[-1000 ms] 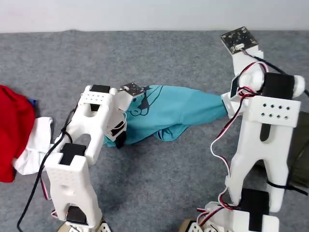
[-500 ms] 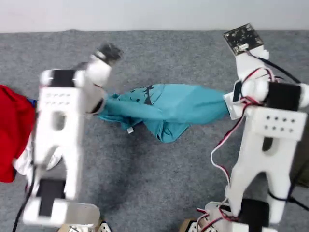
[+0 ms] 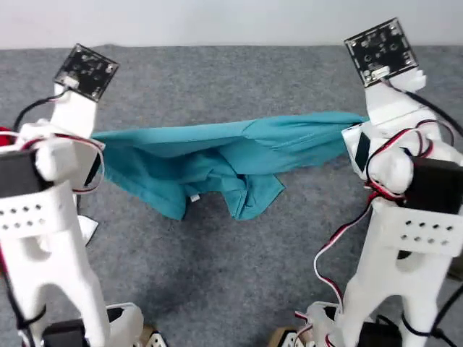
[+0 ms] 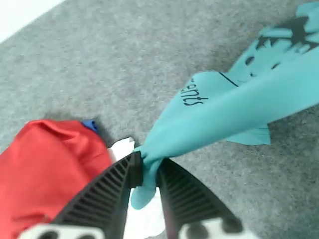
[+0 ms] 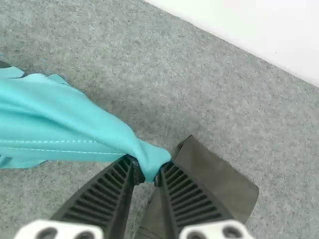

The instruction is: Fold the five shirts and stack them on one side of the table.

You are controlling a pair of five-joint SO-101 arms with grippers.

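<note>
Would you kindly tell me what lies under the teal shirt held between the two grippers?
Around the teal shirt grey carpet shows; the patch directly under its sagging middle is covered, so I cannot tell what lies there.

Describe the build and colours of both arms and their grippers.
The left arm and right arm are white plastic shells with rows of small holes, black motors, and red, white and black wires. Each wrist carries a dark circuit board. The left gripper and right gripper have black ribbed fingers.
</note>
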